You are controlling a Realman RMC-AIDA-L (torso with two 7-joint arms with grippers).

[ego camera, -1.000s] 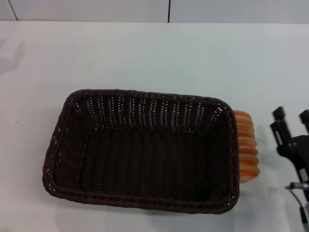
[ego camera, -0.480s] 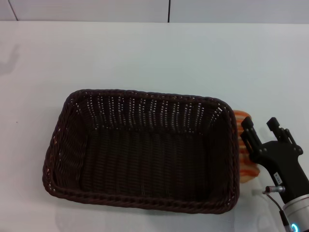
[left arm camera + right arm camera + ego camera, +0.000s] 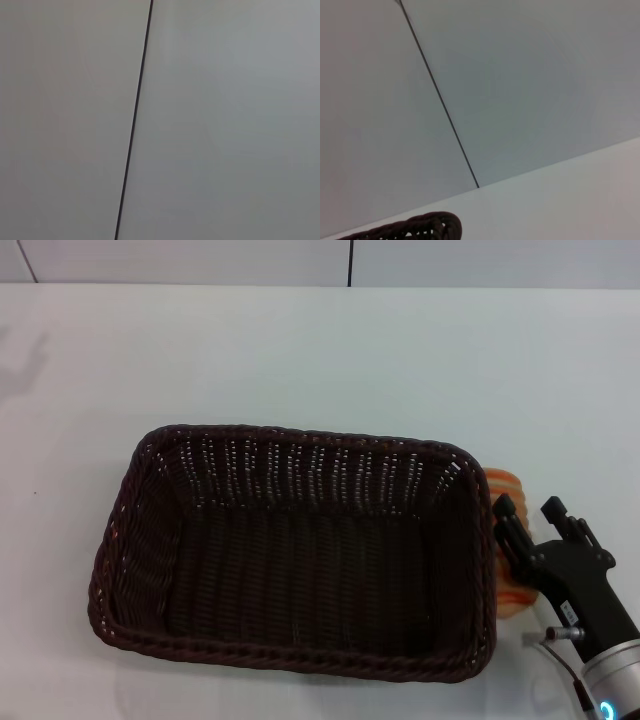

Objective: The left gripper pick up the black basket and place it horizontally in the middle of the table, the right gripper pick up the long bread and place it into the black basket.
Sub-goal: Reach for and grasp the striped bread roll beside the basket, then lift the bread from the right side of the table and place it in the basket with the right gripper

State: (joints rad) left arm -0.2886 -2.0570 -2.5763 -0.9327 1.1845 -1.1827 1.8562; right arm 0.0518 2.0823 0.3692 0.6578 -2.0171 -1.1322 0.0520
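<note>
The black basket [image 3: 140, 540] lies lengthwise across the middle of the white table [image 3: 320, 360], open side up and empty. Its rim also shows in the right wrist view [image 3: 420, 227]. The long bread [image 3: 502, 482], tan with orange stripes, lies on the table right against the basket's right side, partly covered by my right gripper. My right gripper [image 3: 529, 512] is over the bread with its fingers [image 3: 504, 512] apart, open, one next to the basket wall. The left gripper is out of view.
A grey wall with a dark vertical seam [image 3: 350, 262] runs behind the table's far edge. The left wrist view shows only that wall and seam [image 3: 135, 120]. Bare tabletop lies to the left of and behind the basket.
My right gripper has moved left from the table's right side, over the bread, and now covers part of it. Basket and bread have not moved.
</note>
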